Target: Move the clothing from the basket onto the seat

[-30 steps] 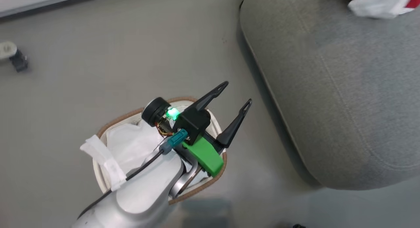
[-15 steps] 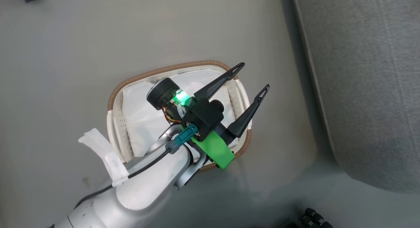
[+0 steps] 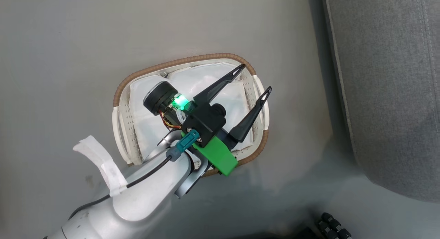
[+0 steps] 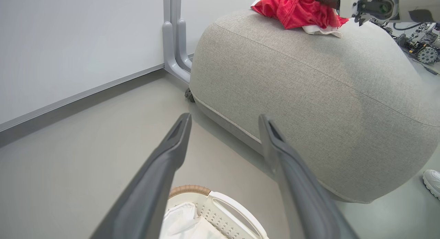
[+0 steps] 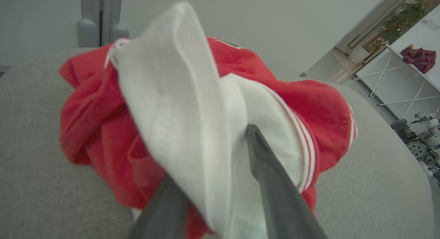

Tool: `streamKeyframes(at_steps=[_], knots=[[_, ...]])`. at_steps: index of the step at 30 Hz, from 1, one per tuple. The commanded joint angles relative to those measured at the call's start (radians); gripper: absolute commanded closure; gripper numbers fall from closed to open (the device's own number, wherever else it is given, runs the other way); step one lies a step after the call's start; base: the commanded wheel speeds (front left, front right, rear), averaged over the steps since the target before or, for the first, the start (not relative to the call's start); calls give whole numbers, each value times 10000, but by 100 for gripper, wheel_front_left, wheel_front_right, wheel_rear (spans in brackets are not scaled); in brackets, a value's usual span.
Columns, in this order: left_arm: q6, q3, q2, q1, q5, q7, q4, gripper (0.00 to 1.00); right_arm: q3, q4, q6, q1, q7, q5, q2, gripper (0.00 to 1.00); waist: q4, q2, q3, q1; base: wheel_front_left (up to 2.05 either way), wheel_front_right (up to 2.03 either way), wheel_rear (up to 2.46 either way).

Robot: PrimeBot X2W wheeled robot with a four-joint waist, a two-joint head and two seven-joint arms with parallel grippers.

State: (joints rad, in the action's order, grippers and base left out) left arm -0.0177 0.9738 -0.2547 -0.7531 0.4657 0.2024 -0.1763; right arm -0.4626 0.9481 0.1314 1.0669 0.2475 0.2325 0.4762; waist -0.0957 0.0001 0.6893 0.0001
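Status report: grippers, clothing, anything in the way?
Left gripper open above basket. Right gripper at clothing on seat, white garment between fingers, grip unclear. Nothing blocking seen.

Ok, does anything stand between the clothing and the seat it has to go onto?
Nothing visible does. The clothing lies in a red and white heap on top of the seat, with a fold of it between the fingers of the right gripper. Whether they grip it I cannot tell.

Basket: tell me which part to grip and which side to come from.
Grip the basket by the white loop handle on the end facing the seat, coming down from above. That handle is a slim bar with an open slot behind it, so one finger can likely slip through.
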Motion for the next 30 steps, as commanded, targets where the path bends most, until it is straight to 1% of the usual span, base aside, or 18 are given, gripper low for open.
streamKeyframes(at_steps=[1,6,8,16,20,25,28,30], knots=[[-44,-30,-58,15,27,-2,12,0,1,0,-15,-217,89,83,-51,0,-127,-1,-141,-1,0,0,0],[-106,-110,-150,150,137,79,-90,0,310,-310,-15,-544,166,24,-428,0,-364,-1,-506,-1,0,0,0],[-142,-175,-181,237,190,134,-136,0,524,-691,-15,-732,177,-142,-617,0,-451,-1,-717,-1,0,0,0],[-313,-602,-254,704,626,441,-493,0,1692,-2003,-15,-2371,175,-852,-1160,0,-620,-1,-1728,-1,0,0,0],[-378,-856,-227,1000,789,554,-681,0,2249,-2568,-15,-3079,175,-1174,-1324,0,-594,-1,-2255,-1,0,0,0],[-487,-1267,-193,1415,938,625,-846,0,2961,-3164,-15,-3620,175,-1496,-1339,0,-491,-1,-2967,-1,0,0,0],[-565,-1630,-94,1706,990,632,-887,0,3141,-3328,-15,-3704,176,-1688,-1381,0,-355,-1,-3407,-1,0,0,0],[-647,-2007,-8,1975,1001,636,-816,0,3039,-3320,-15,-3579,177,-1735,-1504,0,-254,-1,-3695,-1,0,0,0]])
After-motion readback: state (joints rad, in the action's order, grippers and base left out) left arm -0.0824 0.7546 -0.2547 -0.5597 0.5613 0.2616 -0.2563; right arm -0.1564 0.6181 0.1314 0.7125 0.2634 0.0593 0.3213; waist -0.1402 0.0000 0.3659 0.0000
